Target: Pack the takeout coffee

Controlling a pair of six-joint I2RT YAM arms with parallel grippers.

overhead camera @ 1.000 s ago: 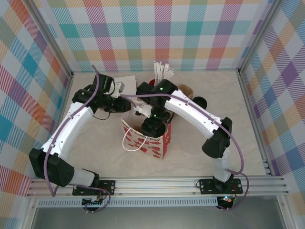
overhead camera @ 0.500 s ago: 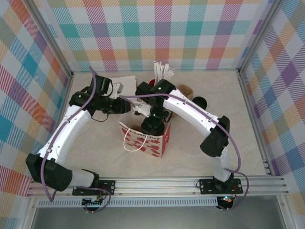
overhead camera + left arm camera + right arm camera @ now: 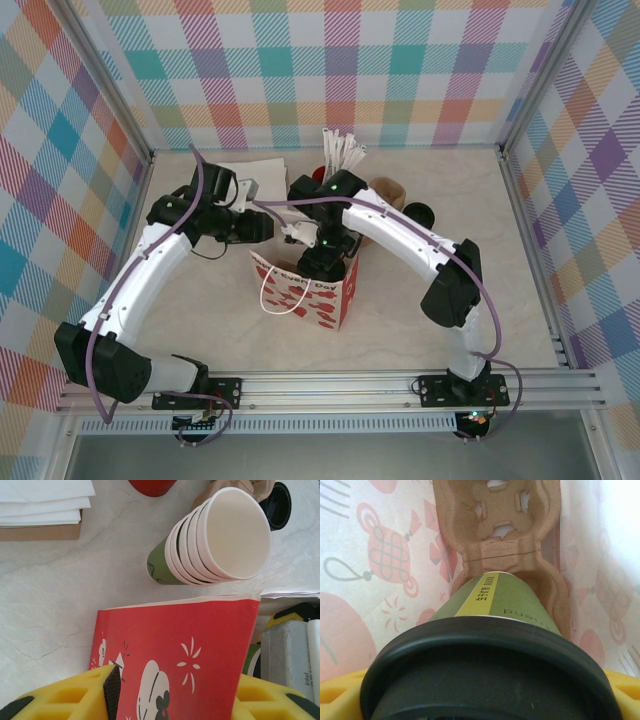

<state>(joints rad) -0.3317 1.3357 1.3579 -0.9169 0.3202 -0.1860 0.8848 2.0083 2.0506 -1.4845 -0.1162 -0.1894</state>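
**Item 1. Red gift bag** (image 3: 318,300): standing upright on bench (image 3: 450,300), approx. centre, just beyond arm bases. Top gaping open; white cord handle hanging over near-left face.

**Item 2. R pincer** (image 3: 325,262): reaching straight down into bag's open top. Grasping lidded green cup (image 3: 495,600), w/ yellow fingers (image 3: 340,695) flanking its black lid on both sides.

**Item 3. Lidded green cup**: sitting inside bag, olive w/ yellow label strip. Base meeting near socket of pulp carrier (image 3: 495,510), which is lying on bag floor. Whether cup is fully seated: can't tell.

**Item 4. L pincer** (image 3: 262,228): hanging at bag's far-left rim. In its wrist view, bag's red wall is lying betw. the two yellow fingers. Clamping the wall or released: can't tell.

**Item 5. Stack of green cups** (image 3: 200,550): several nested, standing upright on bench just beyond bag, cream insides showing.

**Item 6. Black lid** (image 3: 277,505): lying on bench beyond stack, right side, next to brown paper piece (image 3: 250,487).

**Item 7. Napkins** (image 3: 250,165): white pile sitting far-left on bench.

**Item 8. Red cup** (image 3: 150,485): standing nr far edge, holding white sticks (image 3: 340,150).
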